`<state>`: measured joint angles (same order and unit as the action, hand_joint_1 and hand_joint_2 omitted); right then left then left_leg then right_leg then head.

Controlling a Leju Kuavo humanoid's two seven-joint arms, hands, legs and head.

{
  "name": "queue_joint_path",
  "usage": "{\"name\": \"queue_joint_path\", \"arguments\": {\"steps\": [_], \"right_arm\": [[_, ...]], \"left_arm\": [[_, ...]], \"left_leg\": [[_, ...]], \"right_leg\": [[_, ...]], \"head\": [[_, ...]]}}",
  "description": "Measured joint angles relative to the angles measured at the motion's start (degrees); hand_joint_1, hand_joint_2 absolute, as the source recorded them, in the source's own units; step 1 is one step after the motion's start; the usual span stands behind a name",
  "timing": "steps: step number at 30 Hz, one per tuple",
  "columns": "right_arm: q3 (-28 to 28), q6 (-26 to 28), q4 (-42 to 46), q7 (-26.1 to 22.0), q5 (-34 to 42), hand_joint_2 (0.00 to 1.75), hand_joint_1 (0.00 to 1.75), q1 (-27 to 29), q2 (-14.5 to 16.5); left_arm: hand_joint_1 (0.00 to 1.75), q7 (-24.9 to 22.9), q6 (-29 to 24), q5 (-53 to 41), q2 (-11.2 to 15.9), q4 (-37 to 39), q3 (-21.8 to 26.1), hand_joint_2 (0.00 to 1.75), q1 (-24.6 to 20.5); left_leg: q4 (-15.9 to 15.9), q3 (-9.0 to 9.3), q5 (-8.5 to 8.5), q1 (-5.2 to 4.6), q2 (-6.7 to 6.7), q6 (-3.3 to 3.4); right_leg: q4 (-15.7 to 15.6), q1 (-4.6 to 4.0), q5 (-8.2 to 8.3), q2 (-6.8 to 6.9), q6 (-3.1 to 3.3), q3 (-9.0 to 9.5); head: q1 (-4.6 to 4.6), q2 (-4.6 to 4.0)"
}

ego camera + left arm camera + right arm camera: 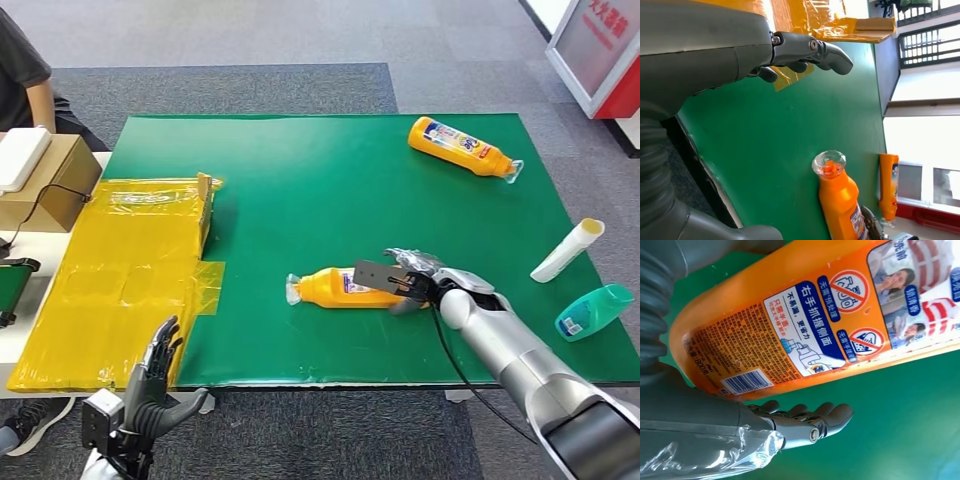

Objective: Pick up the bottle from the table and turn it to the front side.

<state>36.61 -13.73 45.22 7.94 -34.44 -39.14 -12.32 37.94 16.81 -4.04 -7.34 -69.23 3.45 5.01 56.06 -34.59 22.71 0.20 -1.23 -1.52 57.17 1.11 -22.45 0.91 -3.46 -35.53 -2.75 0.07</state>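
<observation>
An orange bottle (340, 288) with a clear cap lies on its side on the green table (317, 190), cap pointing left. In the right wrist view its back label (810, 315) with barcode and warning icons faces the camera. My right hand (407, 275) is at the bottle's base end, with its fingers (810, 422) stretched along one side and a gap between them and the bottle. The bottle still rests on the table. My left hand (155, 375) hovers off the near left table edge with its fingers (810, 50) spread and nothing in it. The left wrist view shows the bottle (840, 200) cap-first.
A second orange bottle (462, 147) lies at the far right of the table. A white bottle (566, 250) and a teal bottle (594, 310) lie at the right edge. Yellow-taped flattened cardboard (128, 270) covers the left side. A person (23, 70) sits at far left beside a brown box (49, 185).
</observation>
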Motion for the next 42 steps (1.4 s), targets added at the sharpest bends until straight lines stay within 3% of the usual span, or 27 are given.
{"name": "queue_joint_path", "arguments": {"steps": [15, 19, 23, 30, 37, 42], "right_arm": [[0.6, 1.6, -1.3, -1.9, 0.7, 1.75, 1.75, -0.6, 0.1], [-3.5, 7.3, 14.8, -5.5, 6.7, 1.75, 1.75, 8.6, -0.3], [-7.2, 10.0, 24.7, -11.6, 11.3, 1.75, 1.75, 16.5, 0.2], [-8.8, 10.7, 30.9, -18.2, 14.4, 1.75, 1.75, 26.2, 5.1], [-7.2, 14.9, 29.4, -20.8, 9.6, 1.75, 1.75, 28.2, 10.0], [-4.6, 15.6, 26.3, -21.4, 6.4, 1.75, 1.75, 27.8, 12.5]], "left_arm": [[0.0, 0.0, 0.0, 0.3, 0.2, 0.6, 0.0, 1.75, 0.0], [0.0, -0.2, 2.5, 2.7, 0.1, -0.6, 1.0, 1.75, 1.2], [0.0, -2.6, 6.8, 7.6, -0.1, -1.1, 1.5, 1.75, 1.1], [0.0, -9.3, 13.1, 15.1, 0.5, -0.2, -0.4, 1.75, -4.6], [0.0, -13.8, 16.8, 19.5, 2.0, 0.1, -5.6, 1.75, -9.8], [0.0, -16.5, 21.3, 22.8, 4.4, 0.2, -10.7, 1.75, -13.2]], "left_leg": [[0.0, 0.0, -0.02, 0.0, 0.0, 0.02], [0.0, -0.03, 0.0, 0.01, 0.01, -0.02], [0.0, -0.09, 0.03, 0.03, 0.13, -0.01], [0.0, -0.09, 0.03, 0.02, 0.13, -0.04], [0.0, -0.09, -0.1, 0.03, 0.13, -0.1], [0.0, -0.09, -0.12, 0.03, 0.13, -0.11]], "right_leg": [[0.0, 0.0, 0.02, 0.01, -0.01, 0.01], [0.0, -0.02, -0.06, 0.04, 0.02, -0.07], [0.0, -0.03, -0.15, 0.22, 0.02, -0.04], [0.0, -0.04, -0.12, 0.2, 0.04, -0.06], [0.0, -0.04, -0.01, 0.19, 0.06, -0.08], [0.0, -0.04, 0.01, 0.19, 0.08, -0.08]], "head": [[0.02, 0.0], [0.02, 0.0], [-0.01, 0.0], [0.01, 0.0], [0.0, 0.0], [0.01, 0.0]]}}
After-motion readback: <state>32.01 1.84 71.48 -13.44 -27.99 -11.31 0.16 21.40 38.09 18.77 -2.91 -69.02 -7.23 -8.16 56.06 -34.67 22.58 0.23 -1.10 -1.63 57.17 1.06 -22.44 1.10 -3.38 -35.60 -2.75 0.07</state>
